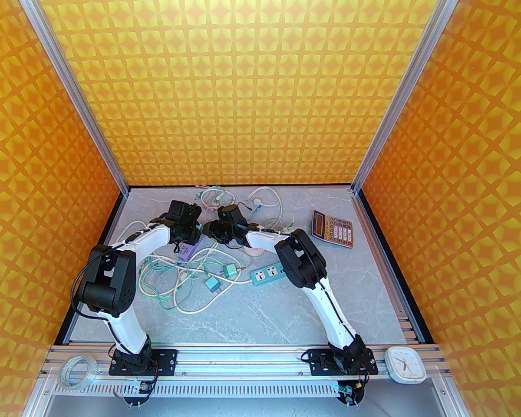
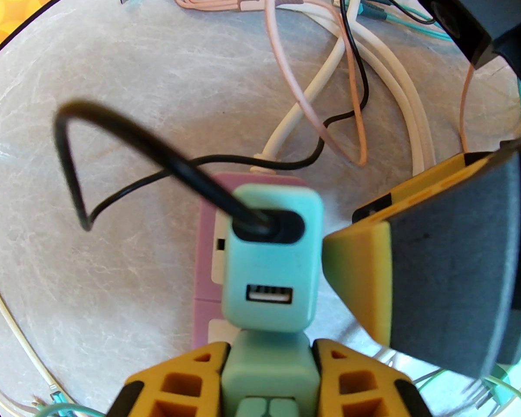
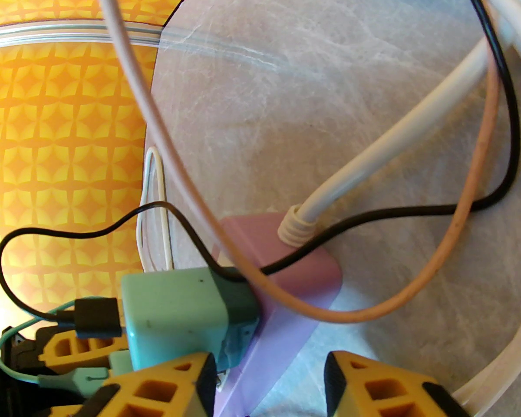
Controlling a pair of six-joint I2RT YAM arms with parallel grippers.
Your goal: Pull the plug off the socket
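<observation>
The near plug [image 2: 269,378], a pale green block, stands in the purple socket strip [image 2: 206,215] at the far left-centre of the table [image 1: 260,315]. The left gripper [image 2: 269,363] is clamped on it, one yellow finger [image 2: 191,380] pressed to each side. Touching it on the far side is a second green plug [image 2: 271,254], also on the strip. This one has two ports on top, and a black cable [image 2: 191,176] is pushed into the farther port.

The right gripper [image 3: 267,359] hangs just right of the second plug with its jaws apart and nothing between them. In its own view the purple strip [image 3: 304,276] shows in the gap below. Whether its left finger [image 3: 169,389] touches that plug [image 3: 178,315] I cannot tell. A thick white cord [image 3: 373,154] leaves the far end of the strip, and a pink cable [image 3: 482,159] loops over it.

From above, both grippers [image 1: 186,235] [image 1: 210,230] meet over the strip [image 1: 190,251] amid a tangle of white and green cables [image 1: 169,289]. Nearer and to the right lie two loose green plugs [image 1: 230,271] [image 1: 212,284] and a blue socket strip [image 1: 267,273]. A calculator [image 1: 332,228] lies at the far right. On the near rail are a tape roll [image 1: 76,369] at left and a white clock [image 1: 404,365] at right.
</observation>
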